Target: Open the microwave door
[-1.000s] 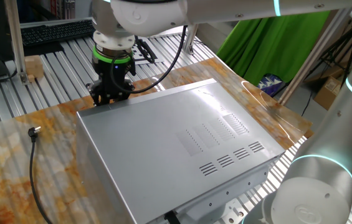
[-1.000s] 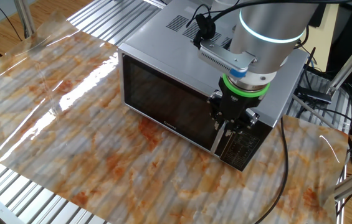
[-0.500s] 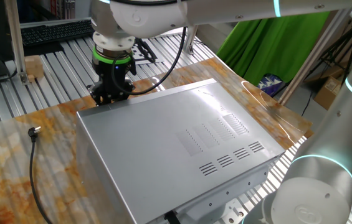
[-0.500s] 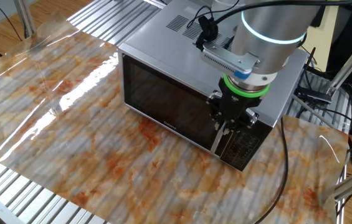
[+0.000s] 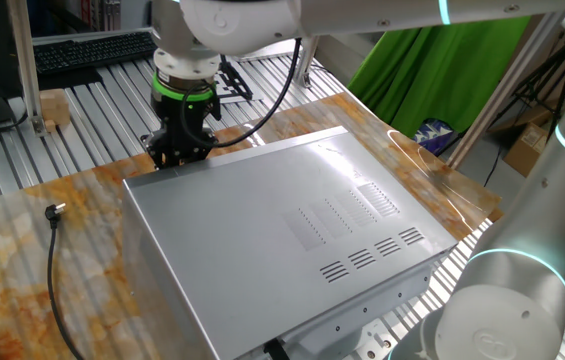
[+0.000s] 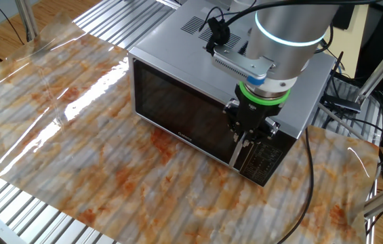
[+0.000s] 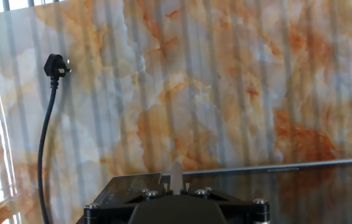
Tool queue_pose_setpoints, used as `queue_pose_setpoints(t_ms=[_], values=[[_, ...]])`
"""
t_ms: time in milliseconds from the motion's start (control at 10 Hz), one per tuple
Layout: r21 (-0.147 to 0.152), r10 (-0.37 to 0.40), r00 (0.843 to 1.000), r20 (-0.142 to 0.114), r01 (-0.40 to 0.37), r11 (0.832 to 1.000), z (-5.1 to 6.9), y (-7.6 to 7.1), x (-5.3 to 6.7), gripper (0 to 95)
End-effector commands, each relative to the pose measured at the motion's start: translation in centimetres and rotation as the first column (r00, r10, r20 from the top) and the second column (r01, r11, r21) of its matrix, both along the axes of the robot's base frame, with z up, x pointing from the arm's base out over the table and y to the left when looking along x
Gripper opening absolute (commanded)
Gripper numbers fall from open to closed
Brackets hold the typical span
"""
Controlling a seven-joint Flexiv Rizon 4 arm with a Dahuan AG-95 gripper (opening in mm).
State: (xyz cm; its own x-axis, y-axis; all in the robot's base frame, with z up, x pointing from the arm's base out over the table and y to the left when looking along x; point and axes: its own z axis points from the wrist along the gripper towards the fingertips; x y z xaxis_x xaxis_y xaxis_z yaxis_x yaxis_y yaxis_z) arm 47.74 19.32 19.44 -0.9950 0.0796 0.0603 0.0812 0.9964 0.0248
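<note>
The silver microwave (image 6: pixel 198 41) stands on the marbled table. Its door (image 6: pixel 177 102) has a dark glass face and is closed; in the hand view it shows as a dark reflective panel (image 7: pixel 300 186). From behind, only its top rim (image 5: pixel 262 143) shows. My gripper (image 6: pixel 248 134) points down at the front, right of the glass, with its fingers either side of the upright silver door handle (image 6: pixel 237 150). The handle shows as a pale bar (image 7: pixel 176 174) between the fingers. The gripper also shows at the microwave's far corner (image 5: pixel 176 152).
A black power cable with a plug (image 5: pixel 55 212) lies on the table left of the microwave and shows in the hand view (image 7: pixel 56 65). The control panel (image 6: pixel 266 159) is right of the handle. A wooden block (image 5: pixel 52 105) and metal frame posts stand at the back.
The arm's wrist has shifted slightly. The gripper stays at the handle and the door has not moved.
</note>
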Motion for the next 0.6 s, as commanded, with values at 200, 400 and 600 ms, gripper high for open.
queue_pose_setpoints(t_ms=[200, 400, 600], values=[[-0.019, 0.011, 1.000, -0.007, -0.011, 1.000, -0.11, -0.01, 0.16, 0.0], [-0.020, 0.005, 1.000, -0.018, -0.005, 1.000, 0.05, -0.01, 0.60, 0.0], [-0.059, 0.011, 0.999, -0.037, -0.013, 0.998, -0.22, 0.02, 1.04, 0.0]])
